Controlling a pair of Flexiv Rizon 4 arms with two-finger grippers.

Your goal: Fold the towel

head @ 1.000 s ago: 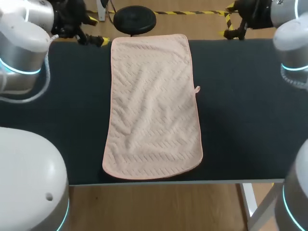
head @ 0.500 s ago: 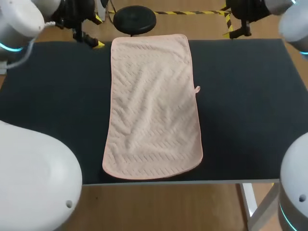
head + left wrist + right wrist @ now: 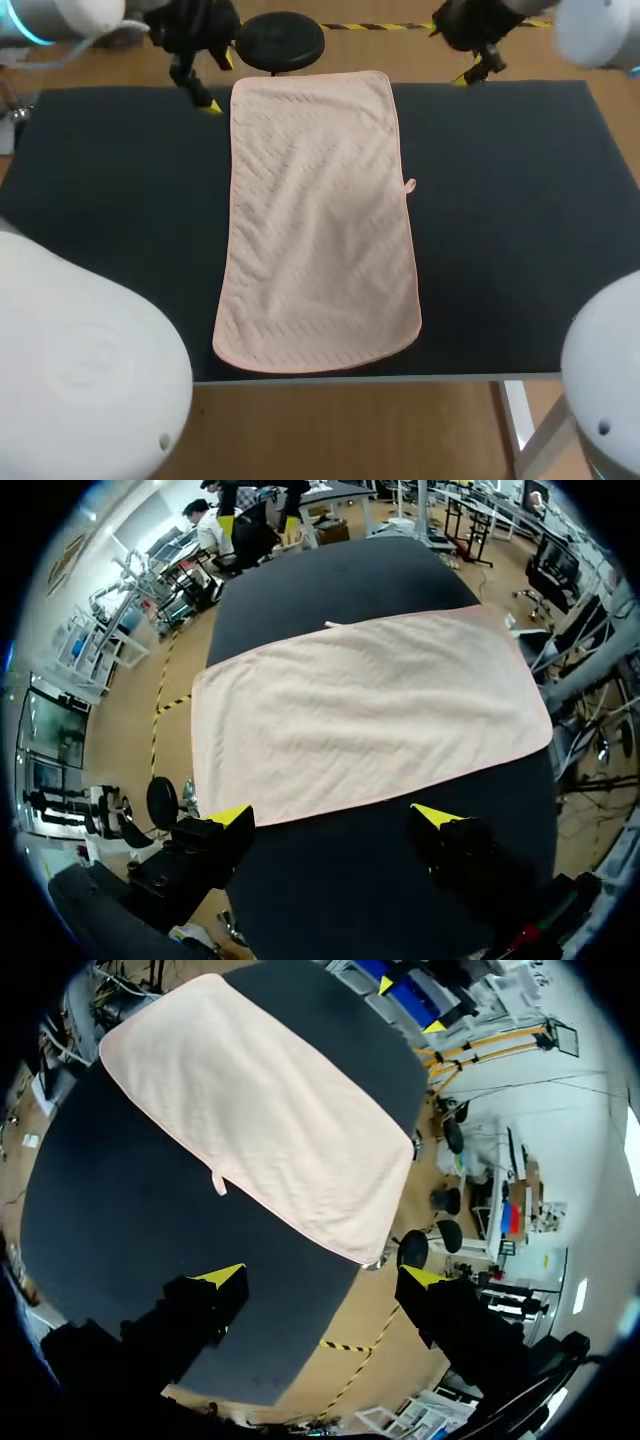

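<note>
The pale pink rectangular terry towel lies flat at mid-frame on the black table. The left gripper, head view's upper left, and the right gripper, upper right, hang wide open and empty. Uneven corner pinches could skew the fold.

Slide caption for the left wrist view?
Open left gripper hovers over the black table, pink towel spread flat ahead.
</note>
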